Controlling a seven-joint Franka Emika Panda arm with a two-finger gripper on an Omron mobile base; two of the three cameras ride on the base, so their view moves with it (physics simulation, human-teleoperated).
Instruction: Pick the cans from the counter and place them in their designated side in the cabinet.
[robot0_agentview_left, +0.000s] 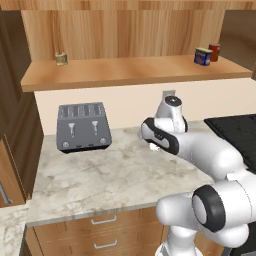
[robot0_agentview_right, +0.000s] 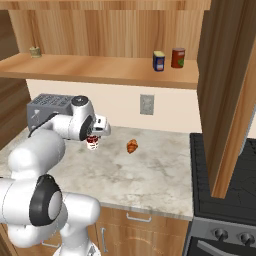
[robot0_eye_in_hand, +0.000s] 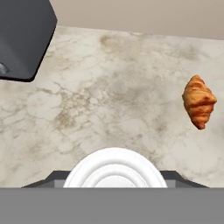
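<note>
Pick step in hand: gripper (robot0_agentview_right: 93, 141) pinching red-and-white can (robot0_agentview_right: 92, 144) above counter (robot0_agentview_right: 150, 170). Next: lift clear, carry to cabinet (robot0_agentview_right: 100, 70) shelf beside blue can (robot0_agentview_right: 159, 61).

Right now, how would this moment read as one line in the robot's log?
gripper: holding red-and-white can above counter | blue can: on cabinet shelf beside dark red can | croissant: on counter

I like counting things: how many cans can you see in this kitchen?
4. An olive can sits at the shelf's left end, a blue can and a dark red can stand together at its right, and a red-and-white can is in the gripper.
</note>
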